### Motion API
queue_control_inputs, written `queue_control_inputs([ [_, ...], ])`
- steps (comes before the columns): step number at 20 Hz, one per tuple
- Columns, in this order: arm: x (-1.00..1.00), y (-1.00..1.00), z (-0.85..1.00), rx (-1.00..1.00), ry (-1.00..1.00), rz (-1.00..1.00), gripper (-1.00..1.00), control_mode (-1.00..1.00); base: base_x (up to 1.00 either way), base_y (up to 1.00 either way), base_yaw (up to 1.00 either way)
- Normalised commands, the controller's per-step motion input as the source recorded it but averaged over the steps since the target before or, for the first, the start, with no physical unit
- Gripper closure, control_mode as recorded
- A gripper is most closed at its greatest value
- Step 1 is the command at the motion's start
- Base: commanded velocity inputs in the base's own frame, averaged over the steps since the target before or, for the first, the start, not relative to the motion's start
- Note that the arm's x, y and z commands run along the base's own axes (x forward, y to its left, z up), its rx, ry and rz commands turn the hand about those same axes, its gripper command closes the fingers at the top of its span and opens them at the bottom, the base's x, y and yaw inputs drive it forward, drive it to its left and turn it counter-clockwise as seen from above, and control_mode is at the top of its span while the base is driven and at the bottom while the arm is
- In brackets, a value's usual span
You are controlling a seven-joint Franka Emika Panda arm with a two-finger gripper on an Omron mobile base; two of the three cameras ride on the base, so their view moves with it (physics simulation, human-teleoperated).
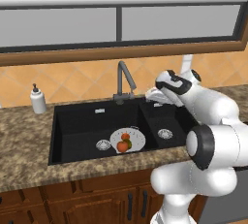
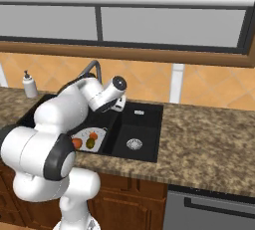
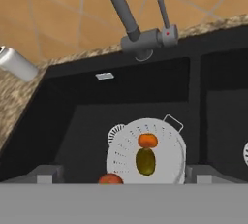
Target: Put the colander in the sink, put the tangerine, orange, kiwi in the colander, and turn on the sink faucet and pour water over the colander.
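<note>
The colander (image 3: pixel 146 156), nearest the hand and sitting in the wide basin of the sink (image 1: pixel 77 126) beside its drain, already holds kiwi (image 3: pixel 145 161) and both orange fruits, so the empty, wide-spread fingers (image 3: pixel 123 177) must next reach the sink faucet (image 3: pixel 145 39) lever behind it.

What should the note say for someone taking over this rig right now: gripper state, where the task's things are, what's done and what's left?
Gripper: open, empty, raised over the sink's divider and looking down at the wide basin.
Colander: sits in the wide basin of the sink, beside the drain.
Fruit: kiwi and two orange-coloured fruits lie in the colander.
Sink faucet: spout angled over the wide basin, no water running.
Done: colander placed, all three fruits loaded.
Left: turn the faucet on and get water onto the colander.
</note>
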Motion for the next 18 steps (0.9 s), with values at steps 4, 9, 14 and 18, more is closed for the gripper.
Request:
queue_control_inputs([
  [4, 0.69, -0.01, 0.11, 0.13, 0.0, 0.0, -1.0, -1.0, 0.0, 0.0, 0.0],
  [9, 0.58, 0.0, 0.0, 0.06, -0.01, 0.0, -1.0, -1.0, 0.0, 0.0, 0.0],
  [14, 0.62, 0.02, 0.0, 0.02, 0.0, 0.0, -1.0, -1.0, 0.0, 0.0, 0.0],
  [18, 0.54, 0.19, -0.1, 0.0, 0.0, 0.0, -1.0, -1.0, 0.0, 0.0, 0.0],
])
